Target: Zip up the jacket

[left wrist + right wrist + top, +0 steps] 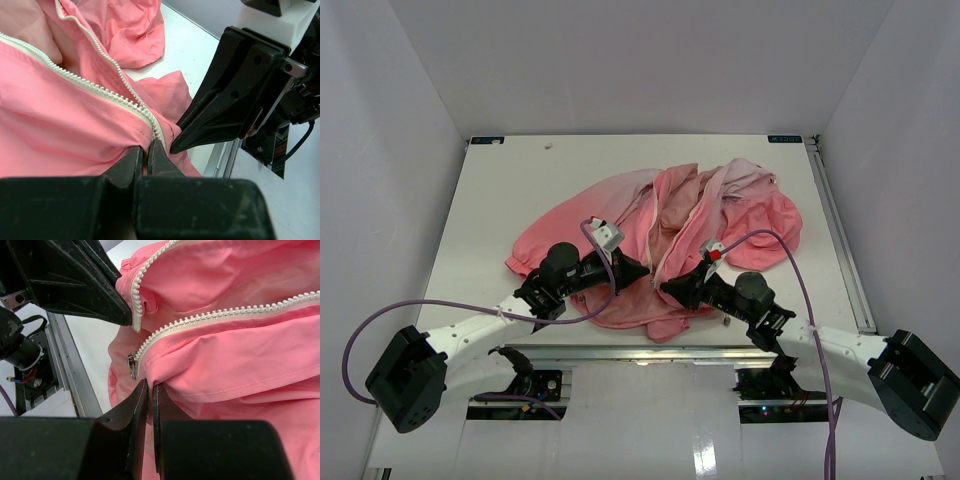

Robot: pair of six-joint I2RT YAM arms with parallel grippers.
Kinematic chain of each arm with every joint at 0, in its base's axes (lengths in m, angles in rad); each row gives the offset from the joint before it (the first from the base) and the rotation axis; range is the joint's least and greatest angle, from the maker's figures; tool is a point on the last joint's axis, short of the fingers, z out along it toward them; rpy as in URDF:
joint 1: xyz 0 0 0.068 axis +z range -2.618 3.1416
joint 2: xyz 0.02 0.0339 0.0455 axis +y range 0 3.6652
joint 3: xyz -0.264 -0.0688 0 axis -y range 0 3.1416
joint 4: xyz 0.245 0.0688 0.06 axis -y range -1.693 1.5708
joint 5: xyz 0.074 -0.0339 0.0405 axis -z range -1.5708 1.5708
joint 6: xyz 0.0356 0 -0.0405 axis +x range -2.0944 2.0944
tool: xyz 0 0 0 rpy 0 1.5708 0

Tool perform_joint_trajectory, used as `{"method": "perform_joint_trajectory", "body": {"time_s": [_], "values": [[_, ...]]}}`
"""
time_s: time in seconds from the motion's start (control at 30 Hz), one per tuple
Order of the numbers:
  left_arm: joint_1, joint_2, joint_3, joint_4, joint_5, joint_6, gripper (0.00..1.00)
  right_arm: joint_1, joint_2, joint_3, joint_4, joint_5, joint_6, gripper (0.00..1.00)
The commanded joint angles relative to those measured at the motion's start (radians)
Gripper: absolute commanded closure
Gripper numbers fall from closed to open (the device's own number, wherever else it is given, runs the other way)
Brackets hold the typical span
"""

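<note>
The salmon-pink jacket point(660, 235) lies crumpled in the middle of the white table, its front open. My left gripper point(642, 271) is shut on the bottom end of one white zipper edge point(107, 92), with pink fabric pinched between its jaws point(148, 150). My right gripper point(667, 287) is shut on the fabric just under the other zipper edge point(215, 316), right beside the small metal slider point(132, 365). The two grippers face each other, tips almost touching, at the jacket's near hem. The two zipper halves are apart.
The table's near edge has a metal rail point(650, 350) just below the grippers. The right gripper's black fingers point(235, 100) fill the right of the left wrist view. A side rail point(840, 240) runs along the table's right edge.
</note>
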Motion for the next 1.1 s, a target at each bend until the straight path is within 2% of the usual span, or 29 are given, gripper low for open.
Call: {"method": "perform_joint_trajectory", "body": {"time_s": [0.0, 1.07], "values": [[0.003, -0.008, -0.004, 0.058, 0.062, 0.022, 1.0, 0.0, -0.021, 0.046, 0.07, -0.023, 0.014, 0.92], [0.005, 0.013, -0.001, 0.045, 0.16, 0.069, 1.0, -0.024, -0.084, 0.008, 0.07, 0.015, 0.057, 0.92]]}}
